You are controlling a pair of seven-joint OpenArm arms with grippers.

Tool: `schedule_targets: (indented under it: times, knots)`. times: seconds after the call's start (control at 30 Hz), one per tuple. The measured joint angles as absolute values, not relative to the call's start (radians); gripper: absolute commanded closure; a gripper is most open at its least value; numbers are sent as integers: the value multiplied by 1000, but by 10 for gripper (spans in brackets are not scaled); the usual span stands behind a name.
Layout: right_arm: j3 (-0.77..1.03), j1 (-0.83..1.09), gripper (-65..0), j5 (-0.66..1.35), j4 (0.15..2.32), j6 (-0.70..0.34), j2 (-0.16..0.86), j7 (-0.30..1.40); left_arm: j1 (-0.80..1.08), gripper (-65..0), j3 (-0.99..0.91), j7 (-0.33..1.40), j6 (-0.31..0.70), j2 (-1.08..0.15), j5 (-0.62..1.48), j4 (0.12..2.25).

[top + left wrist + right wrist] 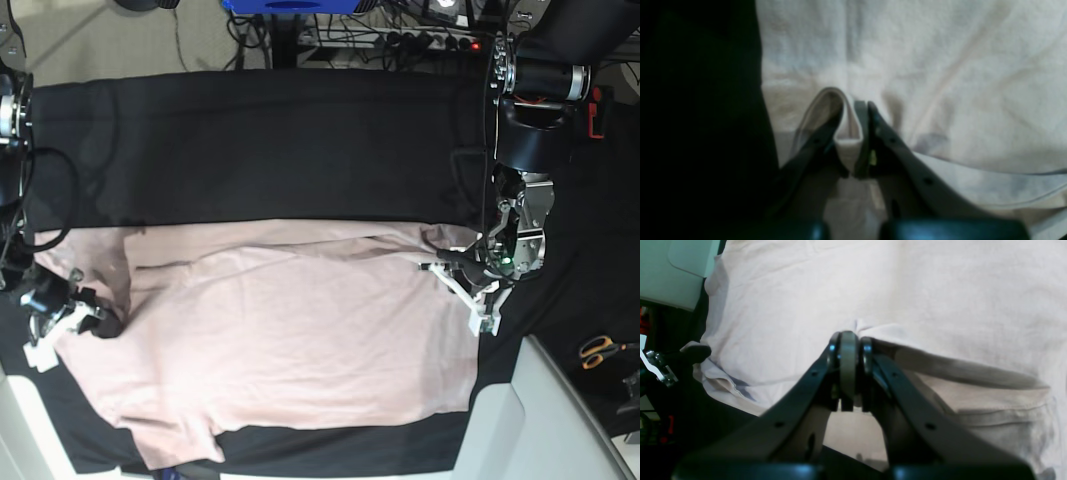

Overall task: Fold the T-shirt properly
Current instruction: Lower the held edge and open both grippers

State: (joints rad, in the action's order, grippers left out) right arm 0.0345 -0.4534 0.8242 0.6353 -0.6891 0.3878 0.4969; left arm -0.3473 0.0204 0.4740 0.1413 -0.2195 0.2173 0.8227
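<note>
- You have one plain T-shirt (290,330), no print or readable label, spread across the near half of the black table cover (260,140).
- Two pincers: left gripper (447,262) and right gripper (100,322) each clench a shirt edge.
- One pair of scissors (600,349) lies at the cover's edge.

No text, label, brand, number or sign is being shown legibly in any of the three views; nothing is being read.
</note>
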Motion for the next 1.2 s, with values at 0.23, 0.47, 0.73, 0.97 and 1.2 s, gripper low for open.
schedule_targets:
  times: [0.23,0.47,0.73,0.97,1.2]
  knots:
    - [35,-453,-2,824,635,-689,388,497,-374,0,20,475,141,-220,218,829]
    - [35,-464,0,823,635,-689,388,497,-363,0,20,482,141,-220,217,862]
    - [37,-467,0,823,637,-689,377,496,-362,0,20,478,141,-220,217,862]
    - [37,-456,-42,831,637,-689,368,411,-361,-174,1,478,142,-219,224,862]
    - [117,-429,-348,831,646,-690,360,413,-352,-535,-268,475,131,-219,216,913]
